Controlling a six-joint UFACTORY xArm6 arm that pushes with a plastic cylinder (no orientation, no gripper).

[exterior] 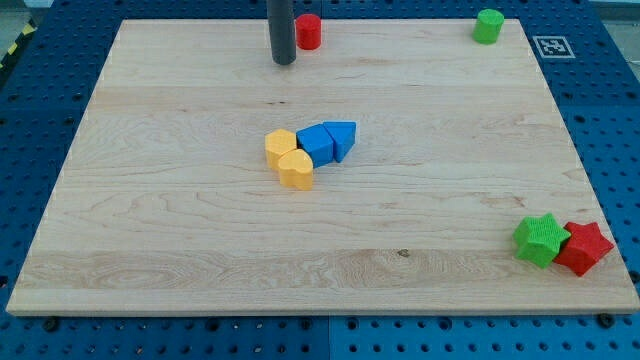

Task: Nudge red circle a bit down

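The red circle (307, 32) is a short red cylinder standing at the board's top edge, a little left of centre. My tip (284, 62) is the lower end of the dark rod, just left of and slightly below the red circle, with a small gap between them.
A green cylinder (488, 26) stands at the top right corner. Two yellow blocks (288, 159) touch two blue blocks (329, 140) near the board's middle. A green star (540, 239) and a red star (584, 248) sit together at the bottom right. The wooden board (150, 220) lies on a blue pegboard.
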